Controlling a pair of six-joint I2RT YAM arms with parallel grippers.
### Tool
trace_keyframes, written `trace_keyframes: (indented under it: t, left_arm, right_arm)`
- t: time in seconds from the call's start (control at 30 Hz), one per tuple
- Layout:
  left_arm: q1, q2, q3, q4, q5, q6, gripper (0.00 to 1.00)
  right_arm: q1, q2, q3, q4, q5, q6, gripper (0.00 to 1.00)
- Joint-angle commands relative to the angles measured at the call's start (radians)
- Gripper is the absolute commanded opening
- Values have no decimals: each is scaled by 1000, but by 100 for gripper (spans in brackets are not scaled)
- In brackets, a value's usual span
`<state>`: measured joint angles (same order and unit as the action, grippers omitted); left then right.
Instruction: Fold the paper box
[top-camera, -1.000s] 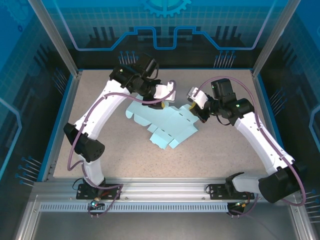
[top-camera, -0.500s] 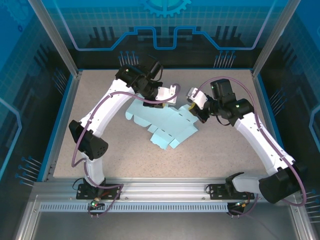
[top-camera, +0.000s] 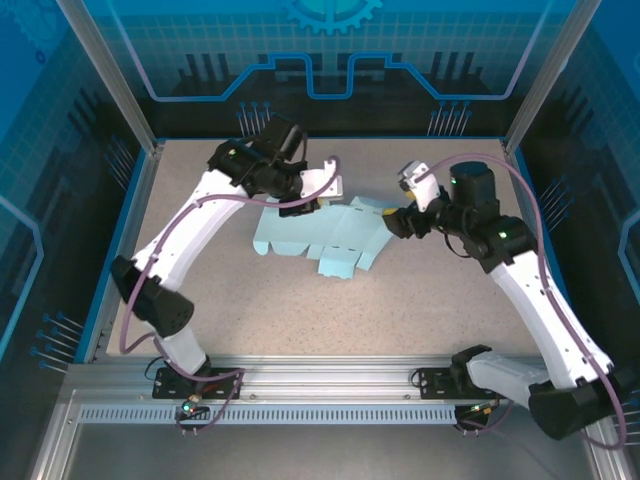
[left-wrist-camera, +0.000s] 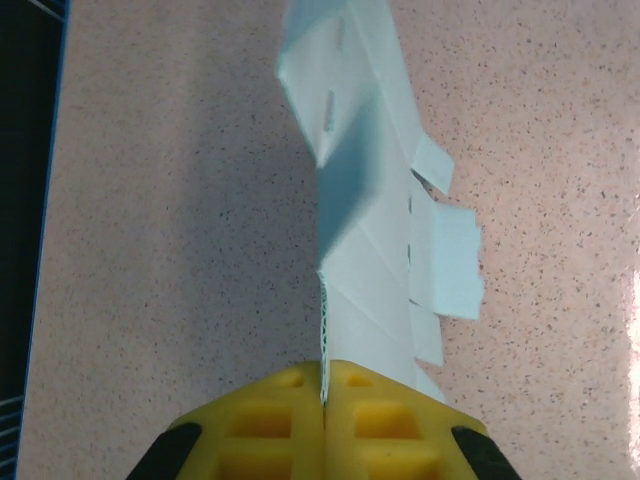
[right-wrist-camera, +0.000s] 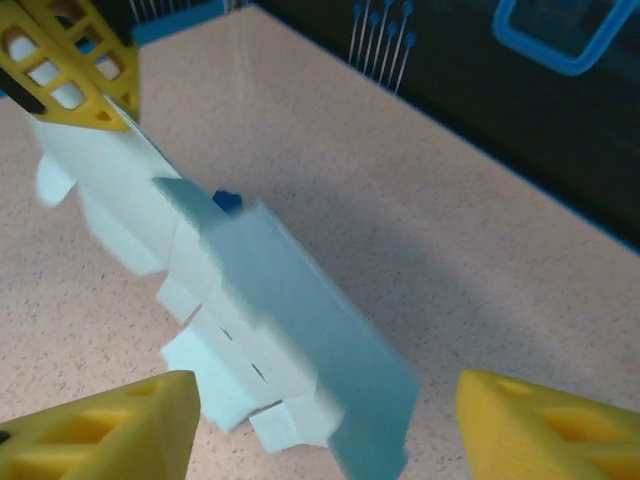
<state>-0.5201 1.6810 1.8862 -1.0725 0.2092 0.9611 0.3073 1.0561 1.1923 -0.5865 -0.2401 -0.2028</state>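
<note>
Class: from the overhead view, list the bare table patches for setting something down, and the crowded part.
Free: the strip between paper box and front rail; the table's far-left corner. Crowded: the middle, where left arm and right arm meet it.

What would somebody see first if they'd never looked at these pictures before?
Probably the pale blue paper box, a flat cut-out sheet with flaps, in the middle of the speckled table. The left fingers, bright yellow, are pinched shut on its edge and hold that side up off the surface. The right fingers stand wide open at its other end.
</note>
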Motion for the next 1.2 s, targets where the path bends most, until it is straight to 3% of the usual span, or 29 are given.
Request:
trace_keyframes:
  t: [0.0,0.13,0.23,0.37,0.57,0.67,0.8,0.9,1.17]
  left_arm:
    - [45,-140,-131,196,107,-201,0]
    - [111,-251,-302,365,253,-368,0]
    - [125,-295,-384,422,280,-421,0]
    - [163,-328,-448,460,346,-474,0]
    - [178,-359,-499,494,360,-487,0]
    - [182,-355,-502,499,361,-490,0]
    - [193,-351,-507,508,381,-499,0]
    - [200,-350,-509,511,399,-505,0]
    - [206,-349,-516,515,399,-507,0]
  right_arm:
    - [-92,-66,-119,126,-129,127,72]
    - [-146,-109,-297,329,-256,158,75]
    - [-145,-78,-413,510,-292,162,76]
    - [-163,13,-448,646,-313,169,76]
    - [-203,83,-452,746,-381,167,75]
    - [-218,132,-430,772,-471,166,70]
    - [-221,202,-395,780,-530,161,51]
    - [-230,228,-391,812,-556,170,43]
    - [-251,230,-387,850,-611,193,39]
